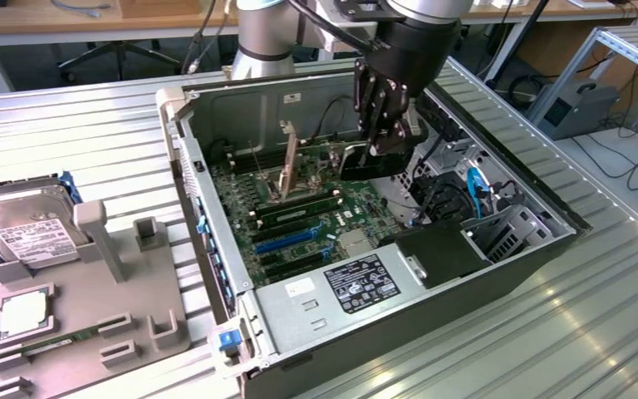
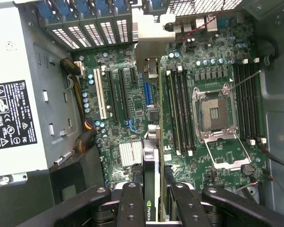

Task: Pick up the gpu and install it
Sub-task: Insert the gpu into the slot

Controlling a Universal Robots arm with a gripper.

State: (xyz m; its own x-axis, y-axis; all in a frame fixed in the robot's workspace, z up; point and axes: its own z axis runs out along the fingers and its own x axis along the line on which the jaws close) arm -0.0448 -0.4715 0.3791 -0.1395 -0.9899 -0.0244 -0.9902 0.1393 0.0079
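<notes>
Half the job is looking done: the pincer is clenching the gpu edge-on, holding it directly beneath itself over the motherboard; seating is appearing unfinished.

The graphics card carries a small green Nvidia logo on its edge. The power supply has a black label with warning triangles and approval marks; its small print is unreadable. In the exterior view, the hard drive, at nine o'clock from the case, has a white label, also unreadable.
</notes>
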